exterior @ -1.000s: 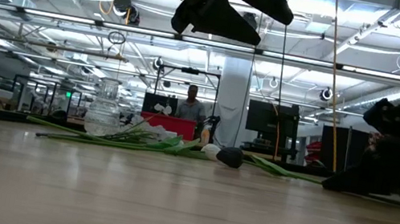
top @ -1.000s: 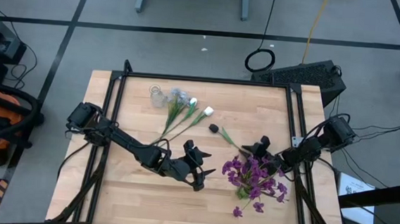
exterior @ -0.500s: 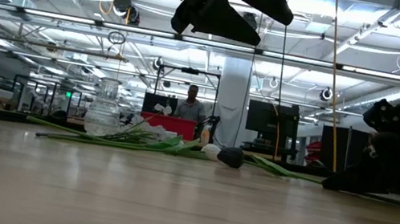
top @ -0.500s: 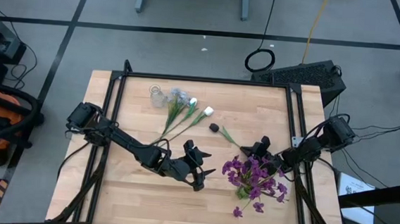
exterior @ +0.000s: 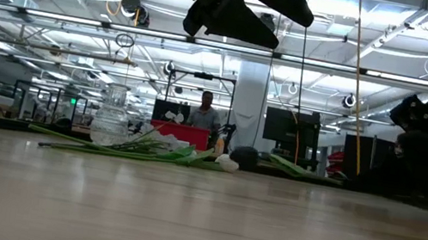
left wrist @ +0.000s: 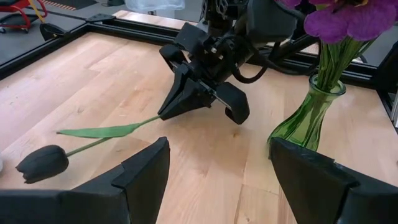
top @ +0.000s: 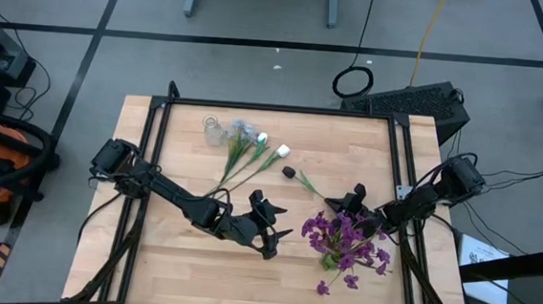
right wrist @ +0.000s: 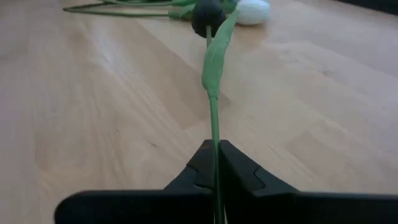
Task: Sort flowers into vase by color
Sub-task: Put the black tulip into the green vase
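Where lamps glare, pale wooden table (top: 178,251)

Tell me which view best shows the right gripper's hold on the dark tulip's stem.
The right wrist view: the right gripper pinches the dark tulip by its stem. The left wrist view shows the grip from the side; the high view only a small pinch; the low view hides it.
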